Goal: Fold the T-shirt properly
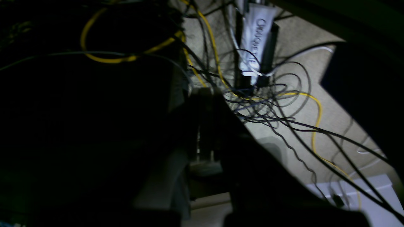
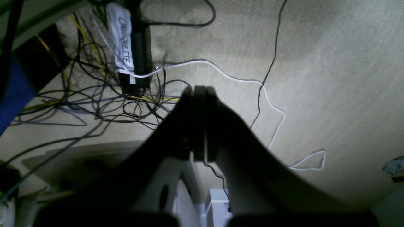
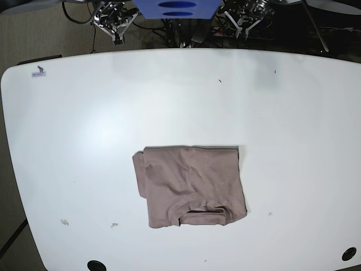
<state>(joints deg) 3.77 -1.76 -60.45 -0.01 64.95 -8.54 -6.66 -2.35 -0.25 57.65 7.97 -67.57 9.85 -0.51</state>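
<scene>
- Left wrist: left gripper (image 1: 205, 94) sat dark and closed on nothing, above floor cables (image 1: 268, 104), off the table.
- Right wrist: right gripper (image 2: 200, 91) closed, empty, over carpet (image 2: 331, 63).
- Base: shirt (image 3: 190, 185) lay folded mid-table (image 3: 84, 124), edges roughly squared; folding looked done, with wide bare room all around.
</scene>
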